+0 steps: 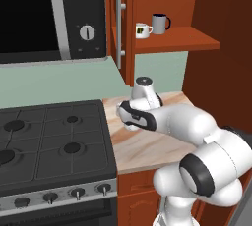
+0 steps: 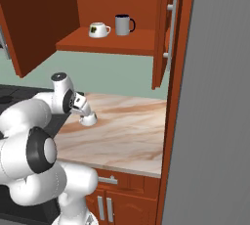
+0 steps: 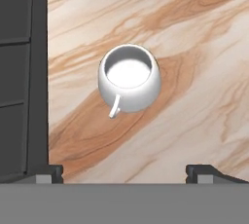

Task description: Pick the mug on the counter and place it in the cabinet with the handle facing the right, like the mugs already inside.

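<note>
The mug stands upright on the counter, close to the edge of the stove, with bare marble all round it. In the hand view I look straight down into its open mouth, so the hand hangs above it with the fingers pointing down. The gripper is spread wide and holds nothing; its two dark fingertips sit far apart at the bottom of that view, and the mug lies ahead of the line between them, not yet inside the gap.

The relation that matters is the handle. It sticks out from the mug toward the gripper side of the hand view, slightly toward the stove, so it points roughly across the line the fingers close along. Judging from this, the hand needs to travel forward and down to bring the bowl of the mug between the fingers, and the handle would then sit clear of both pads.

In the right base view the mug sits just under the wrist, and the cabinet shelf, with a white mug and a grey mug, is above and well apart
</note>
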### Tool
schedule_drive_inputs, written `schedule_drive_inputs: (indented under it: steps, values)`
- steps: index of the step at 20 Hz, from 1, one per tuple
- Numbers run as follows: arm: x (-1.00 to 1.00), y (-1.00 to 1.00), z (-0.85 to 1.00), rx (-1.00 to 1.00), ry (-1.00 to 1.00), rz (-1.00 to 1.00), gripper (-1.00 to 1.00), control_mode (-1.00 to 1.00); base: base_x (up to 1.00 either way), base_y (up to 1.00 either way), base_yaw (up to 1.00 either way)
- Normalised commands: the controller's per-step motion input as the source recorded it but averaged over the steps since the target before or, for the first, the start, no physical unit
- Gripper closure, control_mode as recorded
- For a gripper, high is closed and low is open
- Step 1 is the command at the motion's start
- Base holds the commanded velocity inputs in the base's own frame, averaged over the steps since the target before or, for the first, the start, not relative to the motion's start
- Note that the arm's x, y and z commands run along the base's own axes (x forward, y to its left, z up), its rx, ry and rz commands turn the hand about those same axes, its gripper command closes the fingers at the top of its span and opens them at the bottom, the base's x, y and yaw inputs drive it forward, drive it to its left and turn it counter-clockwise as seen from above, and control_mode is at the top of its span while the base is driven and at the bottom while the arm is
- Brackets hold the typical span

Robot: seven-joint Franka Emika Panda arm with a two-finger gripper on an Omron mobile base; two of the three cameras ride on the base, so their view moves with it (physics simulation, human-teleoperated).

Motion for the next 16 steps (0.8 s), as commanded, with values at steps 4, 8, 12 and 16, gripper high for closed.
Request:
schedule_drive_inputs:
  steps: [4,8,12,16]
  values:
    - [0.07,0.03,-0.17,0.0,0.0,0.0,-1.0,-1.0,0.0,0.0,0.0]
    - [0.11,0.02,-0.16,0.0,0.0,0.0,-1.0,-1.0,0.0,0.0,0.0]
    - [0.13,0.06,-0.15,0.0,0.0,0.0,-1.0,-1.0,0.0,0.0,0.0]
    - [0.15,0.05,-0.13,0.0,0.0,0.0,-1.0,-1.0,0.0,0.0,0.0]
